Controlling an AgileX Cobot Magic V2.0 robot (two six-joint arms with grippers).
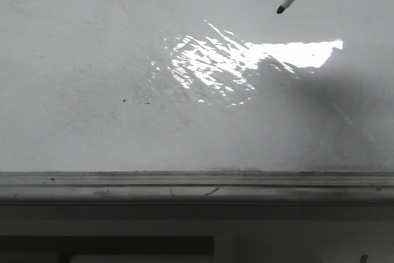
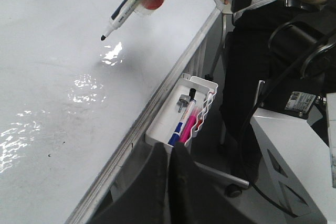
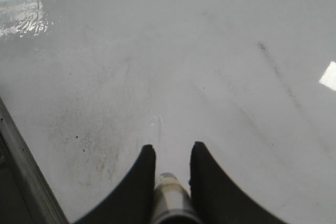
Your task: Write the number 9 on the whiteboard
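The whiteboard is a large glossy white sheet, faintly smudged, with a wrinkled shiny patch. No number 9 is in view on it. My right gripper is shut on a white marker. The marker's dark tip hangs just off the board surface at the far right, also seen in the left wrist view as the marker slanting down toward the whiteboard. My left gripper is shut with nothing in it, beside the board's near edge.
A grey metal edge rail runs along the board's near side. A white tray holding several markers hangs off that rail. A person stands past the tray. Tiny dark specks dot the board.
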